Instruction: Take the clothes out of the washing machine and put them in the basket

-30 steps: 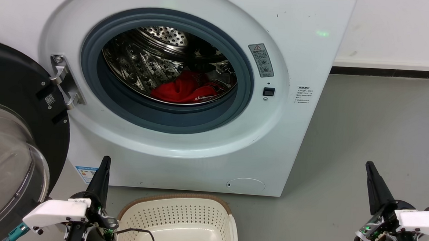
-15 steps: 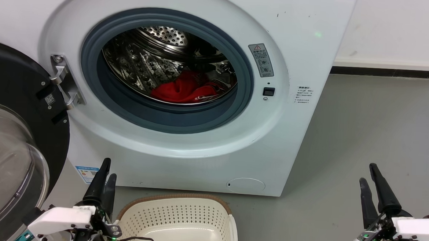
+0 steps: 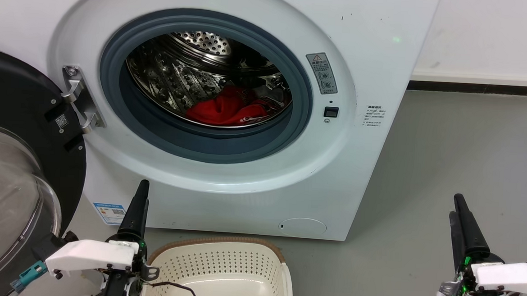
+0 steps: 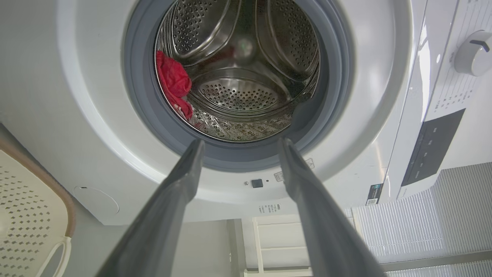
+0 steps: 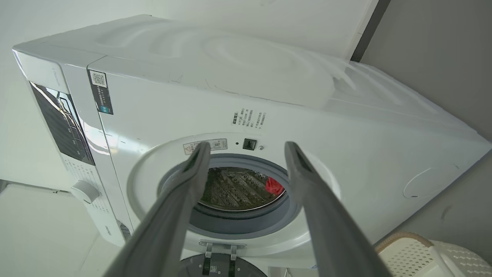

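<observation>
The white washing machine [image 3: 376,59] stands with its door swung open. A heap of red clothes [image 3: 227,110] lies at the bottom of the steel drum, and shows in the wrist views too [image 4: 173,80] [image 5: 273,186]. The cream basket [image 3: 213,241] sits on the floor in front of the machine, with no clothes in the part I can see. My left gripper [image 3: 143,191] is open and empty beside the basket's left rim, pointing at the drum mouth [image 4: 241,141]. My right gripper [image 3: 455,205] is open and empty over the floor to the machine's right [image 5: 248,145].
The black-rimmed glass door [image 3: 14,175] hangs open at the left, close to my left arm. Grey floor [image 3: 448,144] stretches to the right of the machine up to a white wall with a dark skirting strip [image 3: 474,89]. A thin black cable [image 3: 175,287] passes in front of the basket.
The left gripper has shifted slightly. The right gripper has shifted a little. The red clothes and the basket have stayed put.
</observation>
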Available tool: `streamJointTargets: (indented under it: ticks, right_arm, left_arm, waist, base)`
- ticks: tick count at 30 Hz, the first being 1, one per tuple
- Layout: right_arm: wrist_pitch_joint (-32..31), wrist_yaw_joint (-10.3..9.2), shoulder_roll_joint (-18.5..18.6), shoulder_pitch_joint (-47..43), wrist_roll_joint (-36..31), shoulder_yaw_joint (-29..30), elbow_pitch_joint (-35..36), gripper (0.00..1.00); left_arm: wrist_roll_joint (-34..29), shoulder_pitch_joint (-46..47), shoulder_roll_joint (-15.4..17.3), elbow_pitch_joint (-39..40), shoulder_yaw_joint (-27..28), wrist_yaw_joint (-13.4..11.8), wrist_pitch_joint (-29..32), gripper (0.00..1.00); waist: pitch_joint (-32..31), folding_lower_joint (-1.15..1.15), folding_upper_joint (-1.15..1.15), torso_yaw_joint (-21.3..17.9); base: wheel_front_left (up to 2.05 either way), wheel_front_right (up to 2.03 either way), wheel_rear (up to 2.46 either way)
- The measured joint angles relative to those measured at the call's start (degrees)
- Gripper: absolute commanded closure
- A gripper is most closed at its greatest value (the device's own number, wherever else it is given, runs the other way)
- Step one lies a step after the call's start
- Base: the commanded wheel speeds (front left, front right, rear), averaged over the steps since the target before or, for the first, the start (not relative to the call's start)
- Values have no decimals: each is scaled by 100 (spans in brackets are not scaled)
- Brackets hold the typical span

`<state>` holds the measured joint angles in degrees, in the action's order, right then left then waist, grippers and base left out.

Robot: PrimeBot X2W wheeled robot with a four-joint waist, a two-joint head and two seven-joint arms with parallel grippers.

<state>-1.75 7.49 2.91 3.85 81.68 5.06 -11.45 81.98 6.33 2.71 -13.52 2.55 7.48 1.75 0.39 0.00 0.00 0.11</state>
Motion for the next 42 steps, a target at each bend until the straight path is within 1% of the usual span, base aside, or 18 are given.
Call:
streamJointTargets:
  ticks: [11, 19, 32, 40, 42]
  right_arm:
    - [255, 0, -1, -57, -1683, -96, 252, 0]
    - [427, 0, -1, -96, -2726, -183, 344, 0]
    - [678, -1, -1, -161, -4111, -214, 381, 0]
    - [810, 0, -1, -160, -4790, -212, 313, 0]
    - [844, 0, -1, -159, -4927, -211, 291, 0]
  left_arm:
    - [-1399, 78, 0, 170, -210, 0, -255, 0]
    - [-2310, 115, 1, 203, -316, 0, -427, 0]
    - [-3534, 199, 2, 190, -583, 0, -671, 0]
    - [-4308, 221, 7, 177, -658, 0, -808, 0]
    - [-4513, 231, 12, 177, -693, -36, -847, 0]
  waist:
    - [-4, 0, 0, 30]
    - [-12, 0, 0, 56]
    - [-33, 0, 0, 90]
    - [-27, 0, 0, 104]
    - [-25, 0, 0, 110]
  base:
    - [0, 0, 0]
    - [0, 0, 0]
    - [0, 0, 0]
    - [0, 0, 0]
    - [0, 0, 0]
